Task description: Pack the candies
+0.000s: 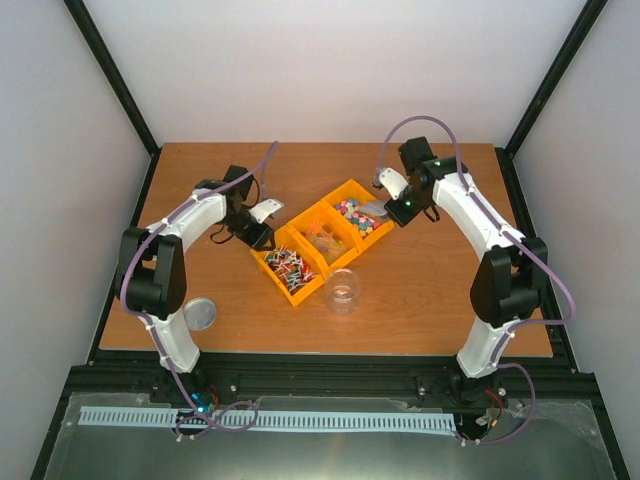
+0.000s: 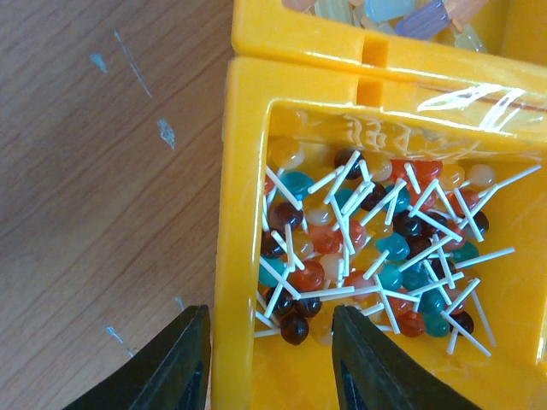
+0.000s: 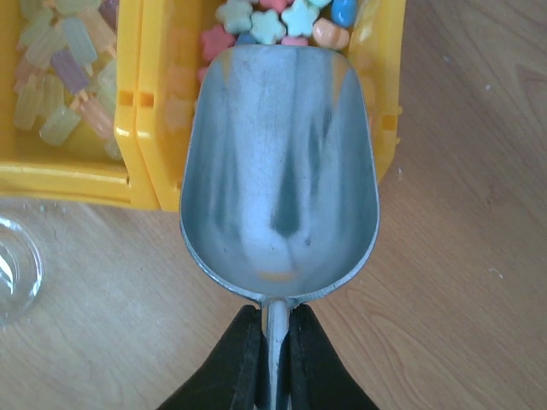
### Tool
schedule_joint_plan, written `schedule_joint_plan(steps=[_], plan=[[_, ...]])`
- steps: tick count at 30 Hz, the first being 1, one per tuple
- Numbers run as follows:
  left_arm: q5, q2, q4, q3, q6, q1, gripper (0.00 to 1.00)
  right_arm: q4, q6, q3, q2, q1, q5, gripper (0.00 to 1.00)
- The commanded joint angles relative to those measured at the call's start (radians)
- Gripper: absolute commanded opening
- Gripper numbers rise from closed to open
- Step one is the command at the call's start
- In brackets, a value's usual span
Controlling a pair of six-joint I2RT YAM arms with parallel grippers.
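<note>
The candies, small mixed pink, green, blue and orange sweets, fill the far right yellow bin; they also show at the top of the right wrist view. My right gripper is shut on the handle of a metal scoop. The scoop is empty and its tip lies past the candy bin's near edge, over the candies. The clear jar stands open on the table in front of the bins. My left gripper is open, its jaws either side of the lollipop bin's left wall without touching it.
Three yellow bins sit in a diagonal row: lollipops in the near left one, pale wrapped sweets in the middle. A round metal lid lies near the left arm's base. The jar's rim shows at the right wrist view's left edge.
</note>
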Motion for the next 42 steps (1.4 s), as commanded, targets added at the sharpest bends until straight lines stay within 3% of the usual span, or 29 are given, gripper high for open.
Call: schedule_joint_plan(steps=[1, 22, 32, 42], plan=[[0.020, -0.029, 0.038, 0.008, -0.014, -0.002, 0.41, -0.195, -0.094, 0.101, 0.065, 0.018, 0.052, 0.03], [0.039, -0.019, 0.085, -0.020, -0.032, -0.030, 0.39, -0.505, -0.185, 0.498, 0.342, 0.104, 0.242, 0.03], [0.038, -0.012, 0.118, -0.029, -0.044, -0.041, 0.38, -0.508, -0.204, 0.526, 0.419, 0.127, 0.322, 0.03], [0.021, 0.030, 0.127, 0.010, -0.039, -0.044, 0.36, -0.489, -0.153, 0.636, 0.546, 0.128, 0.250, 0.03]])
